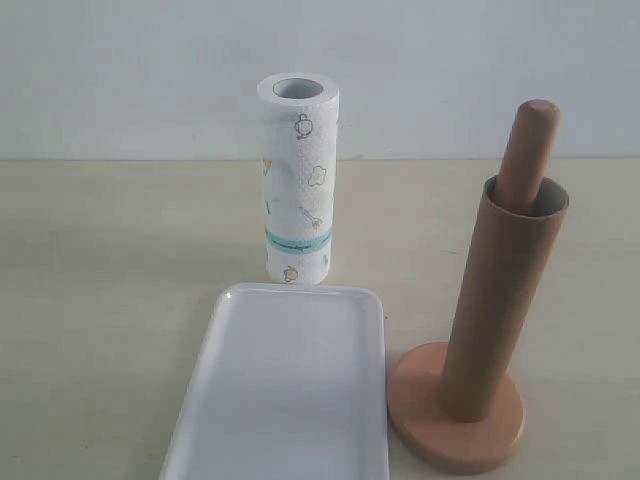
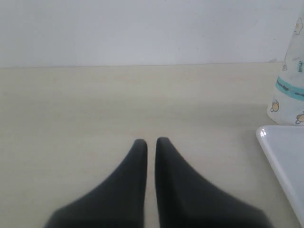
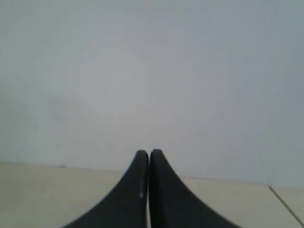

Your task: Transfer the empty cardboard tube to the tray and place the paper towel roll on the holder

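The empty cardboard tube (image 1: 505, 300), a plain brown thin-walled cylinder with a matte surface, stands sleeved over the upright dowel of the holder (image 1: 455, 420). Its lower end rests on the holder's round, light wooden disc base, and the dowel's smooth rounded top sticks out of the tube's open upper end. In the exterior view, tube and dowel lean slightly to the right. Just beside the base, on its left, lies the tray (image 1: 290, 390), a glossy white flat rectangle with rounded corners and a low raised rim. Behind the tray's far edge the paper towel roll (image 1: 297, 190) stands upright. It is thick and white with a dimpled texture, printed with small cartoon figures and a teal band low down, and its hollow core opens upward. All of this sits on a pale, faintly grained table (image 1: 100, 300) before a plain light wall. The left gripper (image 2: 151, 142) is above bare table, its black tapered jaws drawn together on nothing, with the tray's corner and the roll's foot off to one side. The right gripper (image 3: 149, 153) faces the wall, its jaws pressed tip to tip and empty. How the tube lies relative to either pair of jaws cannot be told.
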You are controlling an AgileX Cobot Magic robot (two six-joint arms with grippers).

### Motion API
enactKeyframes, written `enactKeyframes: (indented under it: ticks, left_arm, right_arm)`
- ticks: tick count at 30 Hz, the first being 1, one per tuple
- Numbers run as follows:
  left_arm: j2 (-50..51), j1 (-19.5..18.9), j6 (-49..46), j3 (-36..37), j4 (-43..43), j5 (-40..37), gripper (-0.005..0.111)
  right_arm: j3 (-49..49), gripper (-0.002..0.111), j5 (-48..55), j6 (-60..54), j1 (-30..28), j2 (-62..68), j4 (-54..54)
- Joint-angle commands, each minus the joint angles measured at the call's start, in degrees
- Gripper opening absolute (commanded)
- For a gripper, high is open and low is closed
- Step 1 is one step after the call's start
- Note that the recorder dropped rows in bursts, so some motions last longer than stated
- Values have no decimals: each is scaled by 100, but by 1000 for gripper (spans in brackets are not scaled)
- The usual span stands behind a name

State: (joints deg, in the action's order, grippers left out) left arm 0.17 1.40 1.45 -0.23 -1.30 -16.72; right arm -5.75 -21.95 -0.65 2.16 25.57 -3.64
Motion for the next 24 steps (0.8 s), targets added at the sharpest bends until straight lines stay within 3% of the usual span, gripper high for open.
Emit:
enactKeyframes:
  ticks: [1, 9, 13, 17, 24]
  left_arm:
    - [-17, -18, 3, 23, 40, 3, 6]
    - [-17, -18, 3, 23, 40, 3, 6]
    - [-17, -18, 3, 23, 40, 3, 6]
    - [-17, -18, 3, 23, 40, 3, 6]
    - [-17, -18, 3, 23, 40, 3, 6]
  right_arm:
    - [-51, 0, -195, 33, -31, 386, -42]
    - [-51, 0, -189, 1406, -31, 369, -272]
    - [-51, 0, -143, 2420, -31, 369, -2268]
    - [77, 0, -977, 3621, -31, 369, -4065]
    - [575, 0, -1578, 4352, -31, 369, -4585]
